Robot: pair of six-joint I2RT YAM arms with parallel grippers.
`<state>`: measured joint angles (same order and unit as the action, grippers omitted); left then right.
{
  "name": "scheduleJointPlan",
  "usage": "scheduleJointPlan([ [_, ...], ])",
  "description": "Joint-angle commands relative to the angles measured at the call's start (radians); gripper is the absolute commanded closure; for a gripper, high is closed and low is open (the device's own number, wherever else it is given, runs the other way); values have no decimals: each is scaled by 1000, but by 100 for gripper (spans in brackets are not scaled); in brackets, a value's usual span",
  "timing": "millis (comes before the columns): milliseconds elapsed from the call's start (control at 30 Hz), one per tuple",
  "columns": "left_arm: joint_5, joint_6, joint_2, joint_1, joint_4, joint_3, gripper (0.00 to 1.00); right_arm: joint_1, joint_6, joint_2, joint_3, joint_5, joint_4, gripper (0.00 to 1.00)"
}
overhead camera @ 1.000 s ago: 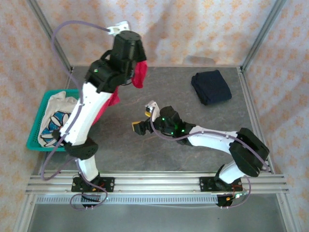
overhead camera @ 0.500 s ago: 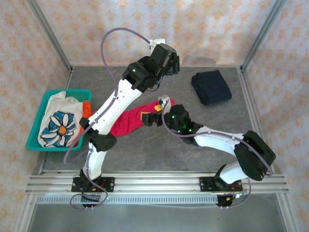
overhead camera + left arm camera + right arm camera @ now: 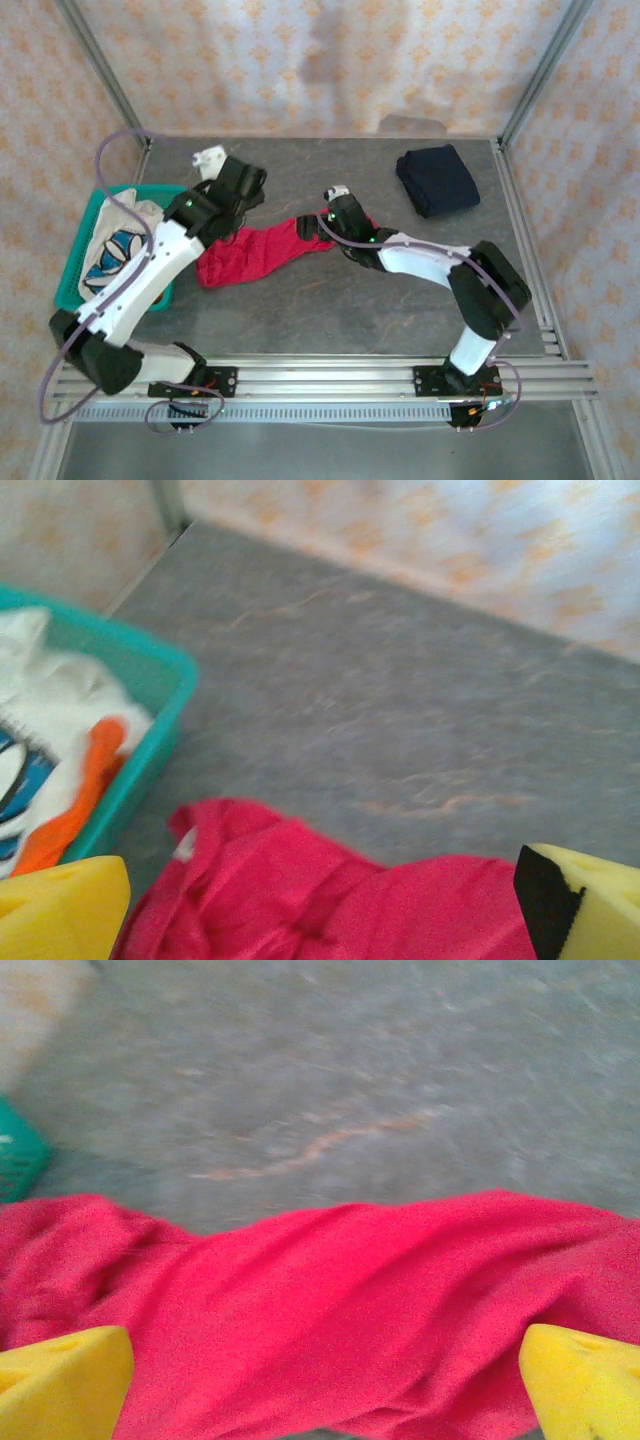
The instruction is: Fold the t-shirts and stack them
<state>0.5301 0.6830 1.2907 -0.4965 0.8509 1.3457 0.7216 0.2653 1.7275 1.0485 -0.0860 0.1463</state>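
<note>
Red shirt is lying bunched in a long twisted strip on the table, mid-left, just beside the basket; left gripper and right gripper are both spread wide and empty, one above each end. Judged step: flattening before folding; edges, not bulk, should be pinched and drawn apart evenly. Layout is given by the top view: navy shirt folded far right, white shirt in basket; the twist in the cloth is resolved in the right wrist view.
</note>
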Motion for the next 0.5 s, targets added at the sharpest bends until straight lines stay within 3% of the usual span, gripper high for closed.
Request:
scheduleJointPlan([
  [0, 43, 113, -51, 13, -51, -161, 0, -51, 20, 85, 57, 66, -155, 1],
  [67, 57, 152, -51, 25, -36, -223, 0, -73, 16, 131, 84, 63, -182, 1],
  [167, 109, 208, -18, 32, -14, -281, 0, -103, 26, 168, 105, 37, -209, 19],
  [267, 175, 285, 29, 39, -12, -340, 0, -138, 62, 160, 90, 13, -191, 64],
  [367, 93, 279, 97, 52, -81, -369, 0, -169, 60, 125, 72, 32, -183, 100],
  [467, 37, 302, 186, 52, -124, -376, 0, -202, 51, 84, 57, 63, -195, 100],
])
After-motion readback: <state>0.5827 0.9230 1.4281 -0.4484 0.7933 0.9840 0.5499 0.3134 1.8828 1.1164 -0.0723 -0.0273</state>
